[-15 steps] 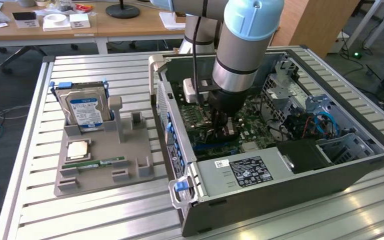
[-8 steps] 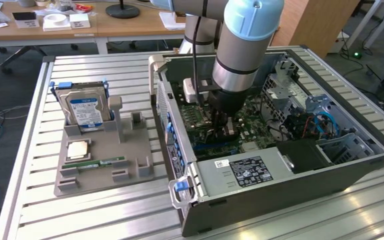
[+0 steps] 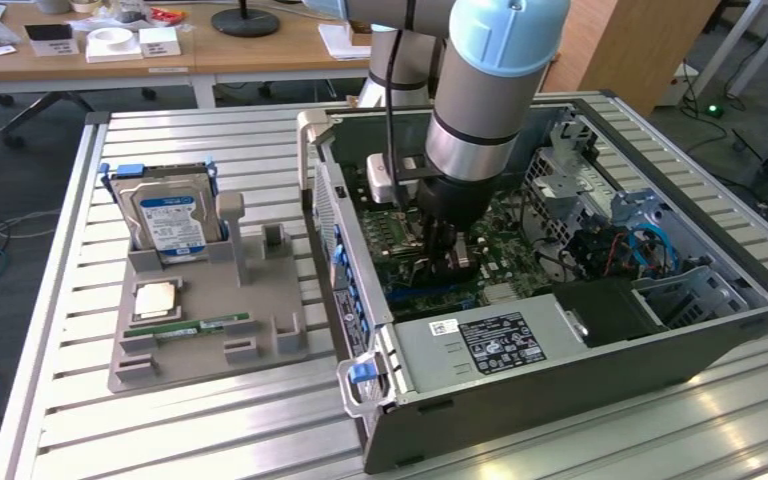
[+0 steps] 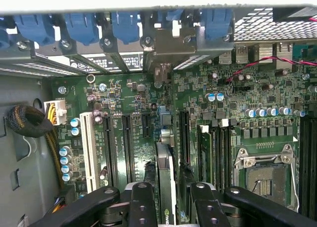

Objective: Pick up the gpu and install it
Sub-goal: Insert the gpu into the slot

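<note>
- Our pincer point(image 4: 171, 190) is about half closed, its 2 fingers point(image 4: 141, 204) clamped on the gpu point(image 4: 166, 170), which stands on edge between them
- The gpu is inside the computer case point(image 3: 704, 330), low over the motherboard point(image 4: 129, 93), well apart from the parts tray point(image 3: 197, 345) on the table point(image 3: 197, 430)
- The relation that counts: the card hangs straight below the pincer, with its long axis parallel to the black expansion slots point(image 4: 126, 147) and pointing at the case wall with the blue latches point(image 4: 124, 26)
- It sits just beside those slots, on the side toward the CPU socket point(image 4: 265, 175); we judge it lined up over a slot of its own
- Whether its lower edge touches that slot we cannot tell
</note>
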{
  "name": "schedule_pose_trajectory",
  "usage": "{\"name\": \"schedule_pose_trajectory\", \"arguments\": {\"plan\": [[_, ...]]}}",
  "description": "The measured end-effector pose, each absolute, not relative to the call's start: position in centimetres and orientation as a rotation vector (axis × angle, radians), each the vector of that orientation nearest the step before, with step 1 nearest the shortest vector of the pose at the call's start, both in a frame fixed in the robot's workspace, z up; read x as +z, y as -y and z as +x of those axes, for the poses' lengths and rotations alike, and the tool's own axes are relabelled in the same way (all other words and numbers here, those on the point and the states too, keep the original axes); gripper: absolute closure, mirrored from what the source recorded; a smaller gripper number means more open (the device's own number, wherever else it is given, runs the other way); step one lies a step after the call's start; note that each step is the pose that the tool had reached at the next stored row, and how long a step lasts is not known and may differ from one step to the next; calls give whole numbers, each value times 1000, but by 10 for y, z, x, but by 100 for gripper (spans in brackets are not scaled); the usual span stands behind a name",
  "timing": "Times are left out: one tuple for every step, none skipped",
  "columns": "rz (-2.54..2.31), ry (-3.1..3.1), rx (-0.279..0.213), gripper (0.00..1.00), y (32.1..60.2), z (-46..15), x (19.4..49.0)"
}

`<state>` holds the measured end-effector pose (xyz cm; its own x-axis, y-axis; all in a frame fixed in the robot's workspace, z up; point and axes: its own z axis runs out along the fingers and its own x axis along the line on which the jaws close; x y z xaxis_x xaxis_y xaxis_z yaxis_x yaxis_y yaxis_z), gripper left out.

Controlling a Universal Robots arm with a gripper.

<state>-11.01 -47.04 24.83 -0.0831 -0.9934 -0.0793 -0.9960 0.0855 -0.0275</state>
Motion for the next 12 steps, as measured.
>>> {"name": "schedule_pose_trajectory", "arguments": {"plan": [[-2073,-2256,51,67,470,-110,248],[-2073,-2256,51,67,470,-110,248],[-2073,-2256,51,67,470,-110,248],[-2073,-2256,51,68,470,-110,248],[-2074,-2257,51,68,471,-110,248],[-2073,-2257,51,74,470,-110,248],[-2073,-2256,51,74,470,-110,248],[-2073,-2256,51,74,470,-110,248],[-2073,-2257,51,74,470,-110,248],[-2073,-2256,51,74,470,-110,248],[-2073,-2256,51,74,470,-110,248],[-2073,-2256,51,74,470,-110,248]]}}
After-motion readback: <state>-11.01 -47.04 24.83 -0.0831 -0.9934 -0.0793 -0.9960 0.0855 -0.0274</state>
